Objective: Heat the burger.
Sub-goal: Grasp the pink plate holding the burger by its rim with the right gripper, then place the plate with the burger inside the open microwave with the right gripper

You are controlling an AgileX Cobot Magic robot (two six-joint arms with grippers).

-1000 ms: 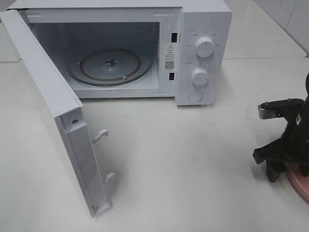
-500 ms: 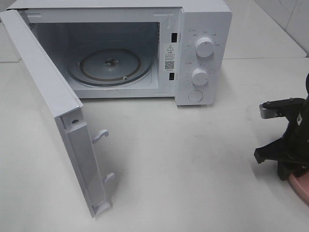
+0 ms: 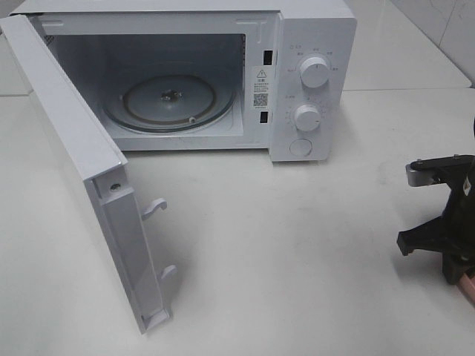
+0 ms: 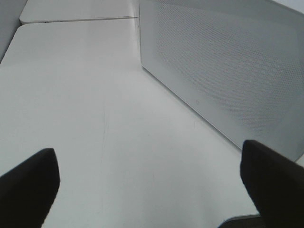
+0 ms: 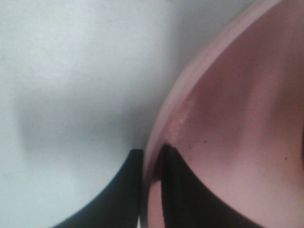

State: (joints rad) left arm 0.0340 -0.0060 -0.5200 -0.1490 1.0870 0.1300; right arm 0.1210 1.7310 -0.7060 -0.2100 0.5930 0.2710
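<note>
My right jaws are pinching the rim of the plate (image 5: 228,118). One black finger (image 5: 126,190) is on the outside of the pink lip and the other is on the inside, and both are pressed against it. The plate lies on the surface (image 3: 297,245) toward its near right corner. The high camera catches only a pink sliver of it below my right arm. The stretch of plate beside my fingers is plain pink with a few dark specks.

The burger shows in none of my views. Most of the plate is out of frame, so I cannot tell where the burger is.

My left jaws are spread wide, with one dark finger (image 4: 28,187) at each side of the wrist view and only white surface between them. They hold nothing. Just ahead of them is the outer face of the door (image 3: 74,163), white with a dotted mesh panel.

The microwave (image 3: 312,30) stands at the far edge of the surface. Its door is swung fully open toward the near left corner, and two latch hooks (image 3: 154,208) stick out of its inner edge. The cavity holds the round glass turntable (image 3: 169,102), lying flat on the floor with its hub in the middle. Two dials (image 3: 314,73) and a round button are on the panel at the right of the opening.
</note>
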